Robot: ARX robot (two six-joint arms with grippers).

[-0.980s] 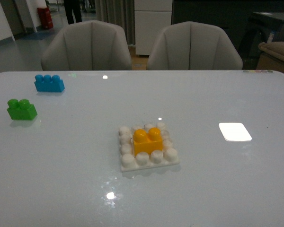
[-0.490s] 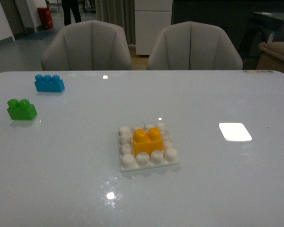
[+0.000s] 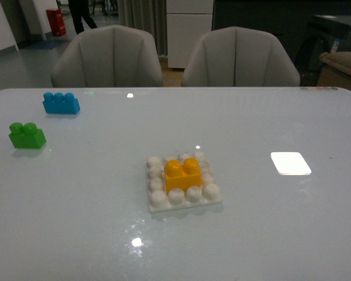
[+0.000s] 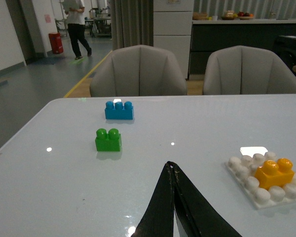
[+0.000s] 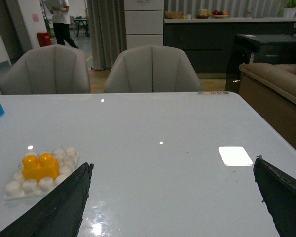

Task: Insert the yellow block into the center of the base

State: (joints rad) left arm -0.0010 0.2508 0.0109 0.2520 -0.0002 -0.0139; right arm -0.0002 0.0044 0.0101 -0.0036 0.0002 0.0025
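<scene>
Both grippers are staying clear of the base [image 3: 184, 200]: the left gripper [image 4: 173, 197] is showing its fingers pressed together and empty, the right gripper [image 5: 172, 197] is spread wide and empty. On the base's middle studs, the yellow block [image 3: 183, 174] is sitting upright, ringed by white studs. Insertion looks finished; next calls only for checking that it sits fully down.

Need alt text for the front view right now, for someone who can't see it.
A small yellow-orange two-stud brick sits in the middle of a square white studded base plate on a pale table. A green brick and blue brick lie far left; no gripper shows.
</scene>
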